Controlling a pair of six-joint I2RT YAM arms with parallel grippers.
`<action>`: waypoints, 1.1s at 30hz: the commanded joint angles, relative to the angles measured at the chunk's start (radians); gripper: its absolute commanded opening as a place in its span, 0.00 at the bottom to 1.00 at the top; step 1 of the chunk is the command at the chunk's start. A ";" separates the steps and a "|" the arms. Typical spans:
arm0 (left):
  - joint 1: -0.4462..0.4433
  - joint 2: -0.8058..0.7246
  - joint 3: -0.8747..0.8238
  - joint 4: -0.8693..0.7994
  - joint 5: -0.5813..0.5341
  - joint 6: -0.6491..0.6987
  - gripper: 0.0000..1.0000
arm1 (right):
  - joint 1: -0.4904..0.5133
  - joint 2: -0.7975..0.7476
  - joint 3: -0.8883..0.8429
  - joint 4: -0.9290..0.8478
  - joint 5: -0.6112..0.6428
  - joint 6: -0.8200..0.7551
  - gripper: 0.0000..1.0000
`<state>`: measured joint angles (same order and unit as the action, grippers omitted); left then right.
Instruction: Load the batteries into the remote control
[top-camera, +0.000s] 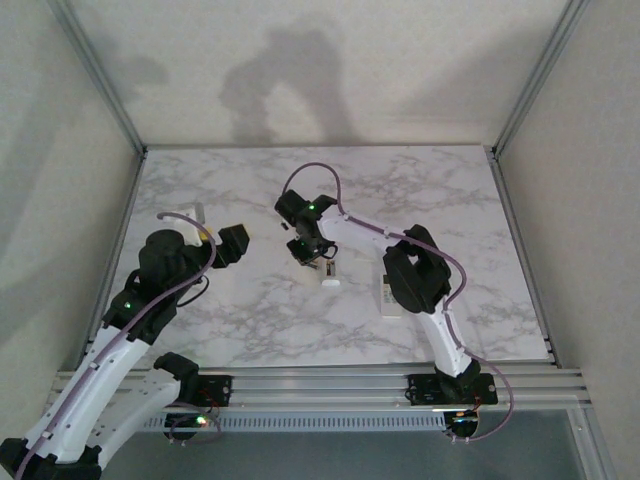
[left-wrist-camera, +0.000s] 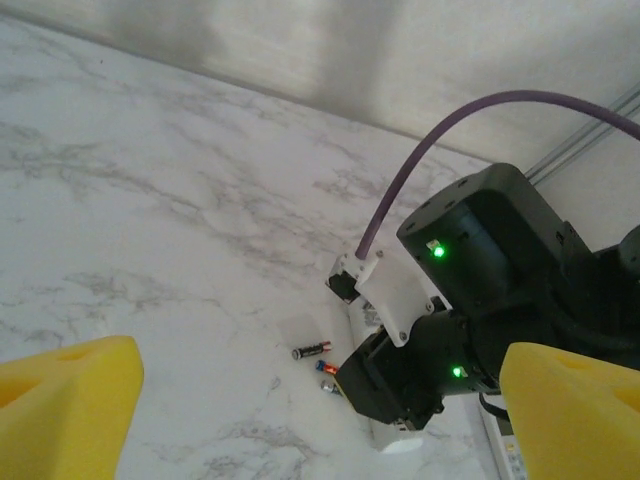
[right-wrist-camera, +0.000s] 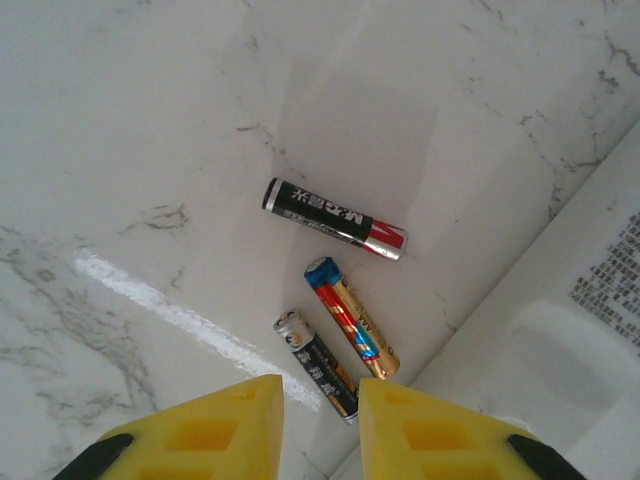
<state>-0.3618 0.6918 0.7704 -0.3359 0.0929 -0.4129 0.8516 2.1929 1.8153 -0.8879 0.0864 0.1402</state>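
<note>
Three batteries lie loose on the marble beside a white remote (right-wrist-camera: 560, 300): a black-and-red one (right-wrist-camera: 335, 218), a blue-and-gold one (right-wrist-camera: 352, 317) and a black one (right-wrist-camera: 316, 363). My right gripper (right-wrist-camera: 320, 405) hangs just over them, open by a narrow gap, with the black battery's near end lying between its yellow fingertips and untouched on the table. In the top view this gripper (top-camera: 308, 255) sits at the table's middle, next to the remote (top-camera: 328, 272). My left gripper (top-camera: 236, 245) hovers to the left, wide open and holding nothing. Its wrist view looks across at the batteries (left-wrist-camera: 311, 349).
A second white remote (top-camera: 391, 292) lies to the right, partly under the right arm's forearm. The marble table (top-camera: 240, 190) is bounded by metal frame posts and grey walls. The right arm's purple cable (left-wrist-camera: 420, 150) arcs above its wrist.
</note>
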 joint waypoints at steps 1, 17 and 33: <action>0.005 -0.019 -0.008 -0.011 0.010 -0.005 0.94 | 0.016 0.032 0.035 -0.046 0.019 -0.024 0.25; 0.005 -0.006 -0.031 0.010 0.013 -0.004 0.98 | 0.034 0.112 0.071 -0.051 0.042 -0.014 0.21; 0.005 -0.005 -0.036 0.019 0.010 -0.004 0.99 | 0.051 0.143 0.111 -0.071 0.024 -0.044 0.17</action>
<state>-0.3618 0.6899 0.7418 -0.3344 0.0933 -0.4152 0.8833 2.3219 1.9053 -0.9314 0.1097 0.1177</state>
